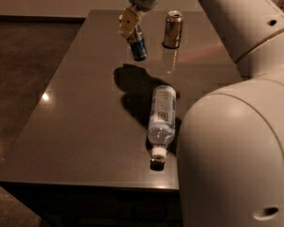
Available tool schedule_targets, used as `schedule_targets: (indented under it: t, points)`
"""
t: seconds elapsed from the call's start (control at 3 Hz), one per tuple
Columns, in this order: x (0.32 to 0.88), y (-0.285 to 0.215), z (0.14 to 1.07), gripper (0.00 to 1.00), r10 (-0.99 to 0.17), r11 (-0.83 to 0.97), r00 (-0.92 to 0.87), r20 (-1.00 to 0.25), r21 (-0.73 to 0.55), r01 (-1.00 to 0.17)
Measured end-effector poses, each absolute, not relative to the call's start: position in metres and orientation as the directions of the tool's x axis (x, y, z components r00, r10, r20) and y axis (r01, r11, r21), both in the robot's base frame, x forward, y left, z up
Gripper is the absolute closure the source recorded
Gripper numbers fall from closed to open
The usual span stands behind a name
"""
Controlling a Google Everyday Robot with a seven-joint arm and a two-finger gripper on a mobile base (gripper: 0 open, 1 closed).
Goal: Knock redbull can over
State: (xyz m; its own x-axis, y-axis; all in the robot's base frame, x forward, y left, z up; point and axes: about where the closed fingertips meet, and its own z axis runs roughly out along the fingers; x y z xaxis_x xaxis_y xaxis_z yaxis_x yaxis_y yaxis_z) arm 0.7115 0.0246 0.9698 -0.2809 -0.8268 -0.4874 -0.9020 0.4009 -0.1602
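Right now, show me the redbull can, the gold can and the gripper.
redbull can [138, 48]: camera view, blue lower body.
gold can [173, 31]: camera view, middle of its side.
gripper [128, 24]: camera view, its tip, by the redbull can's top.
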Motion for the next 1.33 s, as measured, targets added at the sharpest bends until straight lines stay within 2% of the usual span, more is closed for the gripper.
schedule_targets:
  t: [0.67, 1.33]
  points:
    - [0.713, -0.02, 0.942, 1.0, -0.946, 0.248, -0.188, -0.263, -0.217, -0.944]
    - [0.704, -0.044, 0.927, 1.0, -0.994, 0.061, -0.033, -0.108, -0.261, -0.964]
